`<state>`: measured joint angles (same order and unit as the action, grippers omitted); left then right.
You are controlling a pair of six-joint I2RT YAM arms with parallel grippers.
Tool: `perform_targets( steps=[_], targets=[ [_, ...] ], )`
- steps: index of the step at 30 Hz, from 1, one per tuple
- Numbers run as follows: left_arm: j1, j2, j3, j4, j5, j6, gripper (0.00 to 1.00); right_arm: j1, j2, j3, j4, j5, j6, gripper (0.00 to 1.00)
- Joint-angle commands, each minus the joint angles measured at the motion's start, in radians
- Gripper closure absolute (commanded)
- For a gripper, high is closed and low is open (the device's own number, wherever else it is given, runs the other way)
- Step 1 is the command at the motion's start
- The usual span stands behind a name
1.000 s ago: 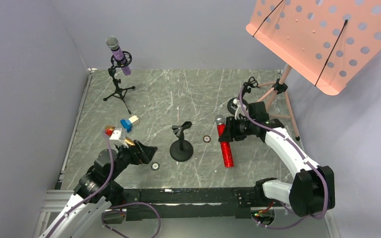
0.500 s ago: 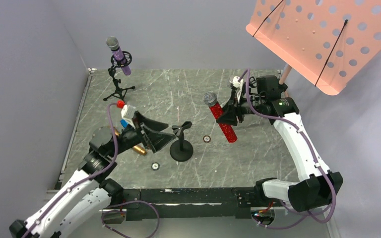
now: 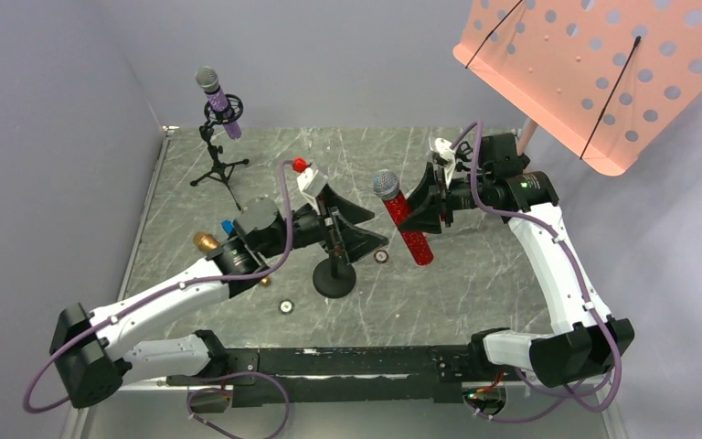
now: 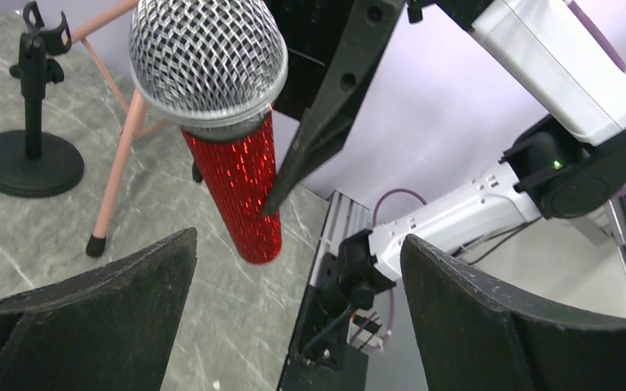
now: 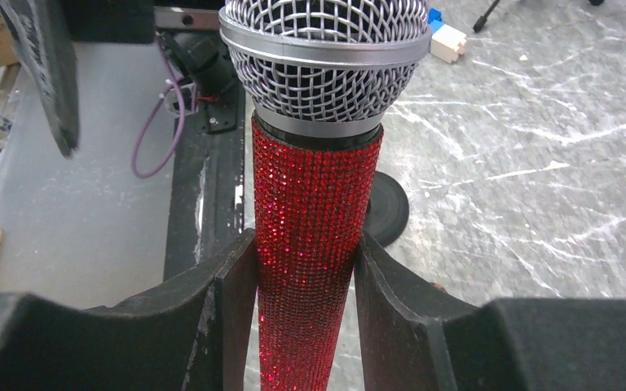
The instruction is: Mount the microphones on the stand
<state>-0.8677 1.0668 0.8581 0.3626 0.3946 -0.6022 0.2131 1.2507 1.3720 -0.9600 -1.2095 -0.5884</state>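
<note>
My right gripper (image 3: 427, 210) is shut on the red glitter microphone (image 3: 406, 224) and holds it tilted in the air, silver mesh head up. In the right wrist view both fingers press the red microphone (image 5: 314, 195) at mid-body. My left gripper (image 3: 355, 229) is open just left of it, above the black round-base stand (image 3: 334, 279), whose clip it hides. In the left wrist view the red microphone (image 4: 240, 187) hangs beyond the open left gripper (image 4: 297, 301), nothing between the pads. The purple microphone (image 3: 219, 96) sits in the tripod stand (image 3: 218, 165). The gold microphone (image 3: 207, 243) lies on the table, partly under my left arm.
A pink perforated music stand (image 3: 603, 64) overhangs the back right, its legs (image 3: 535, 197) behind my right arm. A second small clip stand (image 4: 28, 155) shows beside them. A blue and white block (image 3: 228, 226) and two small rings (image 3: 381, 257) (image 3: 285, 306) lie on the table.
My right gripper lifted the red microphone off the table and now holds it almost still. My left arm swung forward and right, ending over the round-base stand, close to the microphone.
</note>
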Motion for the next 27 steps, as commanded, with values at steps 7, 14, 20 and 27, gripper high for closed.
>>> perform_targets(
  steps=[7, 14, 20, 27],
  targets=[
    [-0.065, 0.175, 0.134, 0.197, -0.107, 0.074, 0.01, 0.004, -0.006, 0.037, -0.056, -0.124, -0.085, 1.00],
    [-0.075, 0.211, 0.140, 0.235, -0.132, 0.081, 0.07, 0.005, -0.016, 0.015, -0.049, -0.141, -0.088, 1.00],
    [-0.076, 0.230, 0.156, 0.254, -0.151, 0.098, 0.19, 0.005, -0.018, -0.003, -0.039, -0.141, -0.083, 1.00],
    [-0.076, 0.265, 0.202, 0.220, -0.148, 0.121, 0.51, 0.008, -0.025, -0.021, -0.032, -0.135, -0.082, 1.00]
  ],
)
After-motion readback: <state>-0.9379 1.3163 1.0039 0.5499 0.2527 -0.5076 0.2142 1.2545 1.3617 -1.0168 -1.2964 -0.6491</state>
